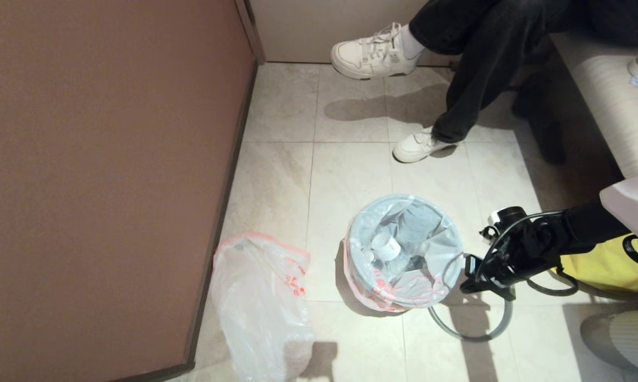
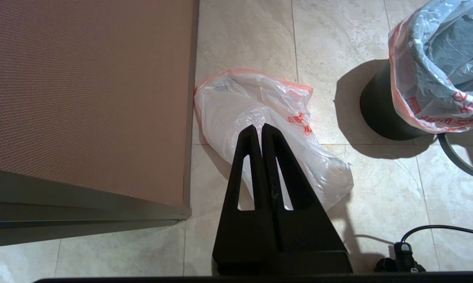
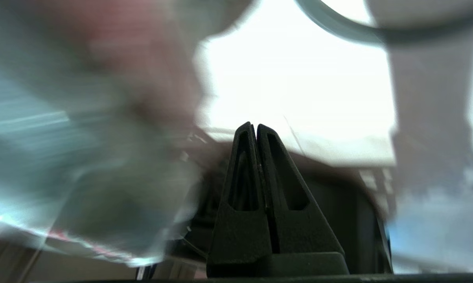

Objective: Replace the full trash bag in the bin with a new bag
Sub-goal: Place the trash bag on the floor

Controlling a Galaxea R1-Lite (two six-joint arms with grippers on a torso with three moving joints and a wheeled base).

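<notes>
The full trash bag (image 1: 425,249) lines the bin (image 2: 380,114), its pink-red edge folded over the outside; a small white cup (image 1: 385,245) shows inside. The grey hoop (image 1: 475,335) lies flat on the floor to the right of the bin, off the tub. My right gripper (image 1: 468,285) hovers low beside the bin, over the hoop, shut with nothing between its fingers. The new bag (image 1: 260,307) lies crumpled on the tiles by the brown wall. My left gripper (image 2: 258,127) hangs above the new bag (image 2: 260,114), shut and empty; it is outside the head view.
A brown wall panel (image 1: 101,175) bounds the left side. A seated person's legs and white shoes (image 1: 417,146) are just beyond the bin. A bench (image 1: 610,95) and a yellow object (image 1: 605,268) stand at the right. A black cable (image 2: 437,228) lies on the floor.
</notes>
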